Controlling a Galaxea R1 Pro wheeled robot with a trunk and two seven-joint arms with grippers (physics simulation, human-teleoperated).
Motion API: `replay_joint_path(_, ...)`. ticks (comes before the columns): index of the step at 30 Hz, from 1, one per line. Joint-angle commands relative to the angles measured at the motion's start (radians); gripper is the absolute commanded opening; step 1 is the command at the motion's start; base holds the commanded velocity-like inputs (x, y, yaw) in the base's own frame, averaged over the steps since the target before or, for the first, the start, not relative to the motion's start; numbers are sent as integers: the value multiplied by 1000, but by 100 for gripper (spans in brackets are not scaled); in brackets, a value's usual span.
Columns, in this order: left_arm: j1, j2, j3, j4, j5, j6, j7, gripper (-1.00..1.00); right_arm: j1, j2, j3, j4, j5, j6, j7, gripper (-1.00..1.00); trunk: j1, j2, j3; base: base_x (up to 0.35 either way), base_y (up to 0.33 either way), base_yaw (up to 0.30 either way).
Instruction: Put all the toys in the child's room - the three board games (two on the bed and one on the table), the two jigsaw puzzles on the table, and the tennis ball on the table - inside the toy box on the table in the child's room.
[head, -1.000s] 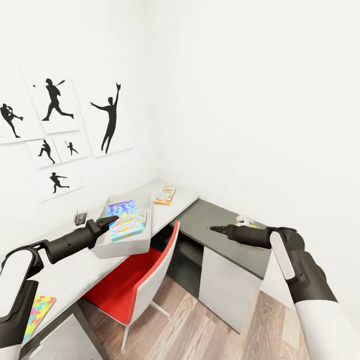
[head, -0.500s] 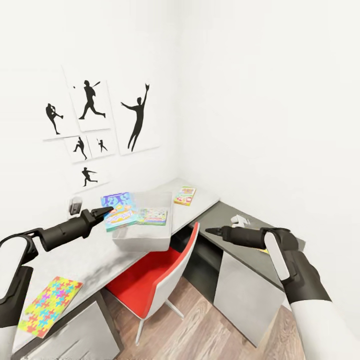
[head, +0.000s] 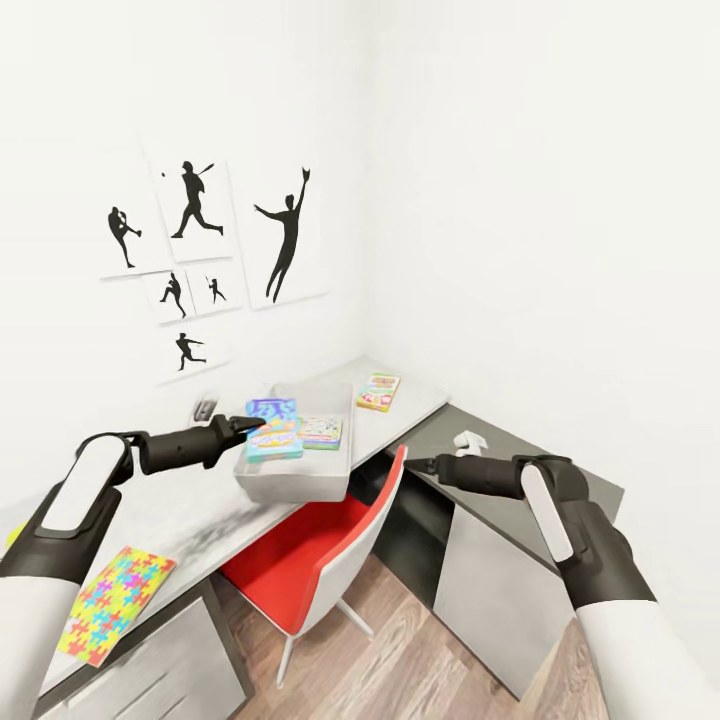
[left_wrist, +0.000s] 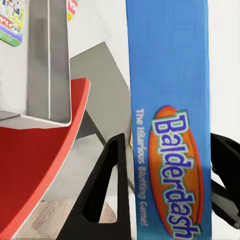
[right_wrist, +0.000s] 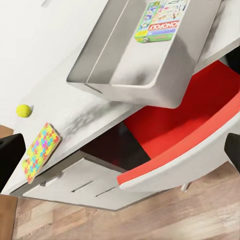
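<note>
My left gripper (head: 252, 428) is shut on a blue Balderdash board game (head: 273, 432), holding it over the left part of the grey toy box (head: 295, 487) on the table (head: 195, 525). In the left wrist view the blue game (left_wrist: 167, 100) stands between the dark fingers (left_wrist: 107, 195). A second board game (head: 321, 431) lies flat inside the box, and a third (head: 378, 392) lies on the table behind it. One jigsaw puzzle (head: 115, 603) rests near the table's front edge. The tennis ball (right_wrist: 23, 110) sits on the table beyond it. My right gripper (head: 416, 465) hangs open, holding nothing, above the chair.
A red chair (head: 320, 545) with a white shell is pushed under the table below the toy box. A dark grey desk (head: 520, 455) joins the table at the right and carries a small white object (head: 468, 440). White walls close the corner, and the floor is wood planks.
The camera has swung a little. My left gripper has carried the blue game from beside the toy box's left rim to above the box. The right arm has barely moved.
</note>
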Motion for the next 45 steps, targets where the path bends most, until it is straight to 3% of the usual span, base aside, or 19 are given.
replay_joint_path(1,-11,1,-9,13,12,1,11,-100,-1,-1,0,-1,5,3,6,100,1,-2,-2,0,0,7)
replay_joint_path(14,-45,5,-60,62,13,3,-11,-100,-1,-4,-2,-5,4,3,7,100,1,-2,-2,199,0,2)
replay_joint_path(29,-36,14,-74,96,11,1,-18,-100,-1,-6,-3,-6,4,3,8,100,1,-2,-2,219,0,0)
replay_joint_path(34,-38,13,-74,134,-4,1,-22,-100,-1,-6,-4,-6,4,3,8,100,1,-2,-2,25,0,0)
replay_joint_path(40,-47,6,-79,160,-41,0,-74,-100,-1,-8,-7,-6,4,4,8,100,1,-2,-2,9,0,0)
replay_joint_path(43,-67,3,-118,197,-74,-1,-131,-100,-1,-13,-9,-8,2,8,9,100,1,-2,-2,4,0,0)
replay_joint_path(45,-103,-3,-189,266,-108,-7,-209,-100,-1,-18,-11,-14,1,10,9,100,1,-2,-2,2,0,0)
